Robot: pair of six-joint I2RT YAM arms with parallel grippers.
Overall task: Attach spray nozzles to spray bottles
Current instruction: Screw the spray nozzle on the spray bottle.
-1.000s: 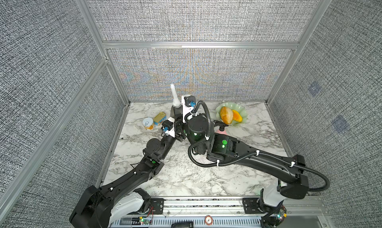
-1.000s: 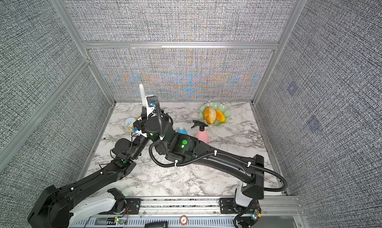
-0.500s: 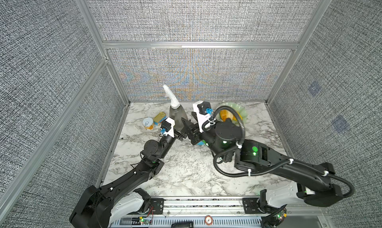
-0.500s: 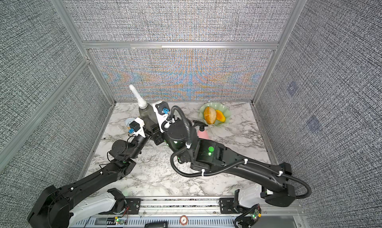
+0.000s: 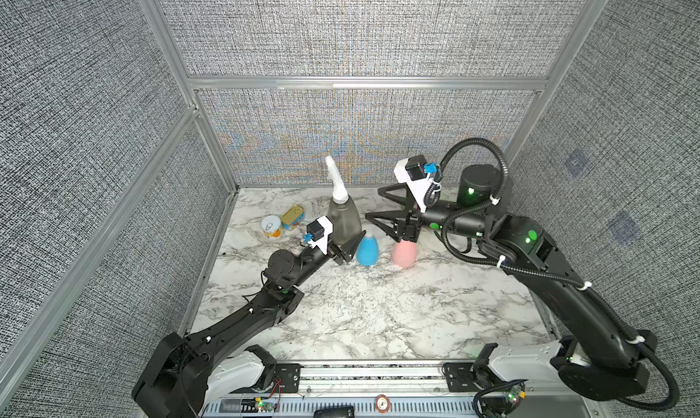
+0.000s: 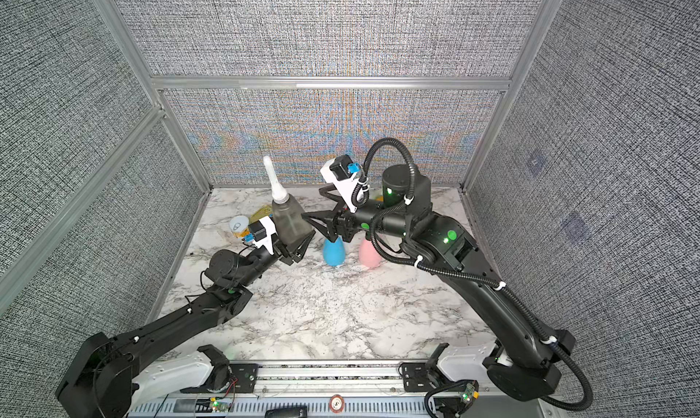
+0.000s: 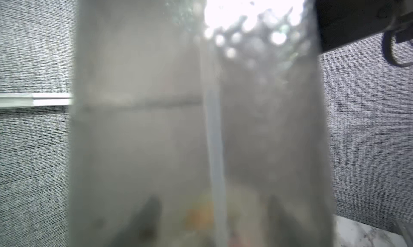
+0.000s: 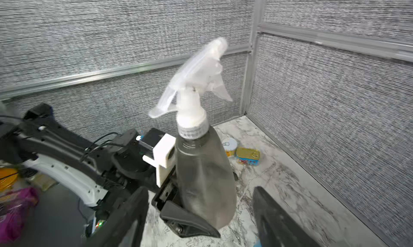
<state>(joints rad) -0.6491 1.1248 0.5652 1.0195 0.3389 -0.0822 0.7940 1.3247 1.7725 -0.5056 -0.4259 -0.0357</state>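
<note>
Bottle (image 5: 342,223) stands gripped between left fingers (image 5: 355,245); right fingers (image 5: 383,218) spread wide nearby.

Enclosure: three walls of grey woven fabric panels, namely back wall (image 5: 360,37), left wall (image 5: 75,151) and right wall (image 5: 636,94), set in an aluminium frame (image 5: 363,83). A horizontal frame bar crosses the back and left walls partway up. The lower back panel shows a coloured moiré shimmer in both top views. Desk (image 5: 360,321): white marble pattern with grey veins, reaching all three walls. A slotted metal rail (image 5: 371,372) runs along its near edge. Lighting even and bright, shadows soft.
</note>
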